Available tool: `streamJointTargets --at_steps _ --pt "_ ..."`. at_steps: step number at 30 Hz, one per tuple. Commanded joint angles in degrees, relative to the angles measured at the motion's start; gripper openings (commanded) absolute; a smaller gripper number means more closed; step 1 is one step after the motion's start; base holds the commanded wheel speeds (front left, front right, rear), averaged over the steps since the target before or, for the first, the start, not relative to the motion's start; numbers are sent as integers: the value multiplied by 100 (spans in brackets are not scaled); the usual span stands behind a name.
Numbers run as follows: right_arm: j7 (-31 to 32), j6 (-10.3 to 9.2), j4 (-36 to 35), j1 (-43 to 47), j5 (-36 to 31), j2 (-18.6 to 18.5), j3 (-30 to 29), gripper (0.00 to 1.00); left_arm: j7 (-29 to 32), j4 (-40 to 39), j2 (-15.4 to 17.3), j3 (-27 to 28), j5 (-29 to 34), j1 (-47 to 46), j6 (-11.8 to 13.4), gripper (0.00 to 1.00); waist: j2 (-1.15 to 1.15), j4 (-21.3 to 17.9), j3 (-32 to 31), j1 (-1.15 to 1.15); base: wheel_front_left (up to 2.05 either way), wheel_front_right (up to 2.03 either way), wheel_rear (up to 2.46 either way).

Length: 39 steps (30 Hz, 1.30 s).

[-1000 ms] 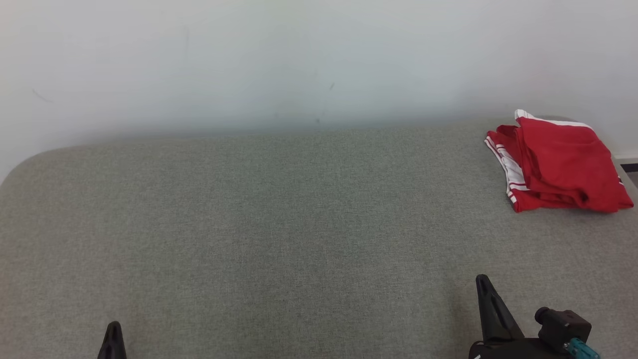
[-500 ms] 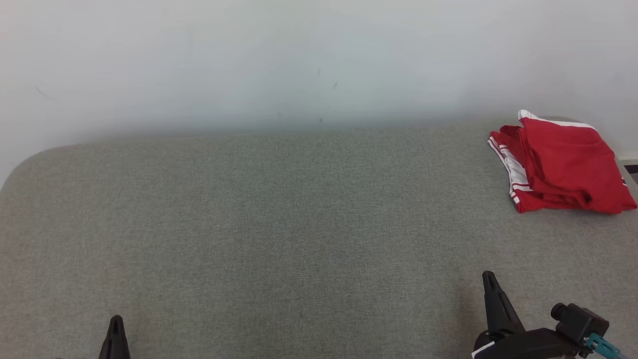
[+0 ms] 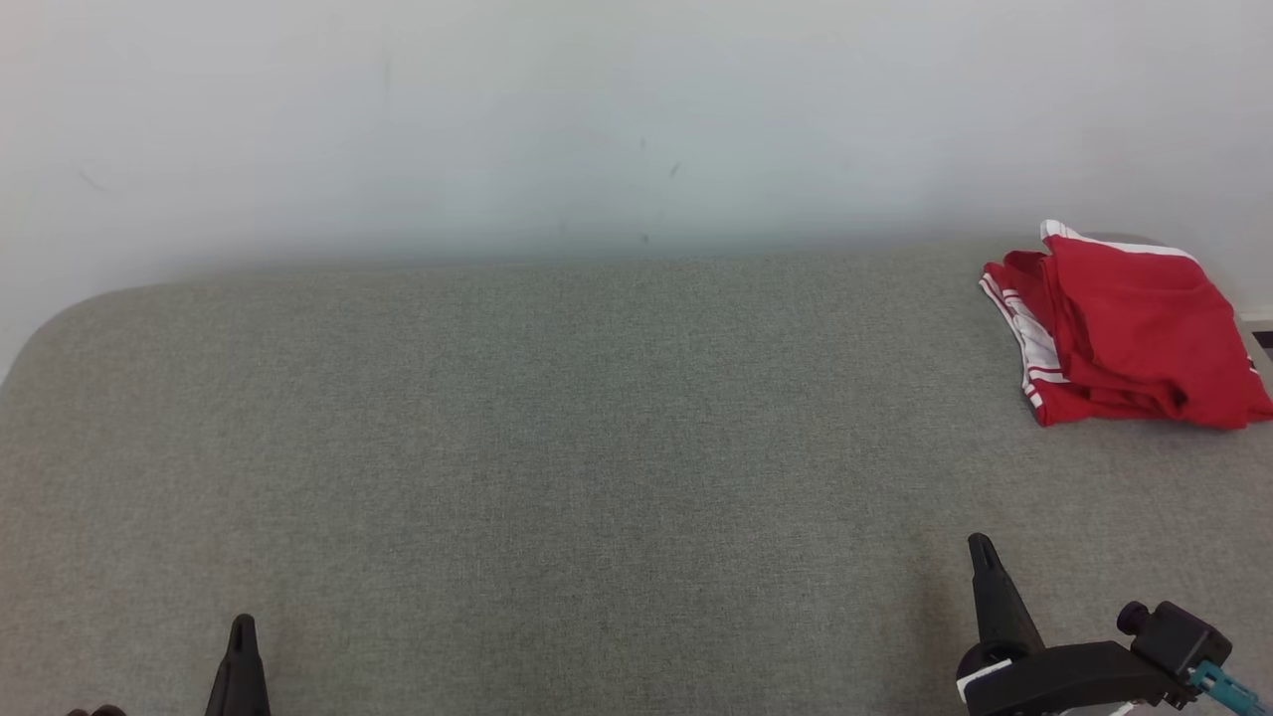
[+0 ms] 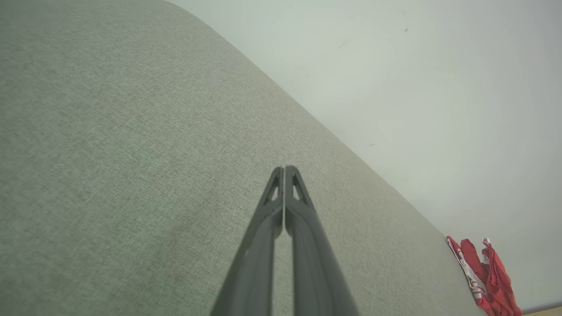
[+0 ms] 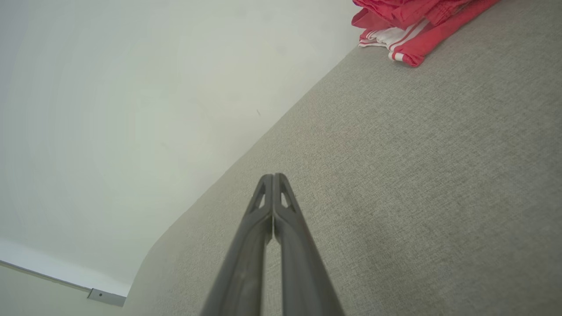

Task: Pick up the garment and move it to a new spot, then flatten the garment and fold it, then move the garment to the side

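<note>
The left gripper hangs over the front left part of the grey cushion, its 2 fingers pressed together tip to tip. Over the cushion's front right part, the right gripper is the same: 2 fingers closed flat against each other, empty. The red garment (white stripes along its edge) lies folded on the cushion's far right corner, against the pale wall, well apart from both grippers.

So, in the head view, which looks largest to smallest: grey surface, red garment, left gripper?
1. grey surface
2. red garment
3. left gripper, smallest as seen; the bottom edge crops it.
</note>
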Motion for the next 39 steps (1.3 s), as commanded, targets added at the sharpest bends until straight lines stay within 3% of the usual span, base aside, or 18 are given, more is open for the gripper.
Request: streamJointTargets --at_steps 1,39 --pt "43 -4 -56 -130 184 17 -31 0 34 -40 11 25 -181 -131 -36 0 0 3 1 0 0 0 0" --pt "605 -8 6 -315 2652 97 -216 0 596 144 -117 64 -2612 -484 -206 0 0 109 22 0 0 0 0"
